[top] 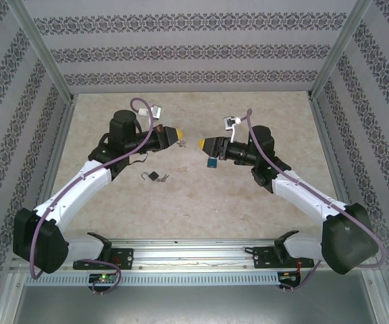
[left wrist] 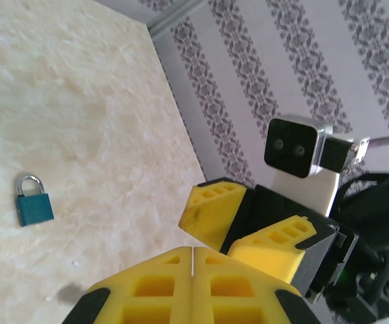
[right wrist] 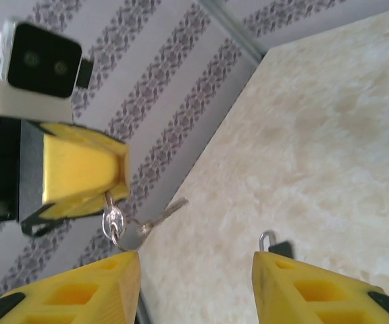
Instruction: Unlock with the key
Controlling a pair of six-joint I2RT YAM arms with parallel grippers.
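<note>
Two locks lay on the table: blue padlock, dark padlock. Left end effector clamped one key ring; right end effector gaped.

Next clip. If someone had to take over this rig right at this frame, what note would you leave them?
Left pincer: shut on the key ring, raised above the table; the key dangles from the ring.
Right pincer: open, holding nothing, facing the left one.
Teal padlock: lying flat on the table below the right pincer, shackle closed.
Dark padlock: on the table nearer the left arm.
Done: key is in hand.
Left: hold a padlock, seat the key, turn it, free the shackle. Which padlock the key fits cannot be told.
</note>
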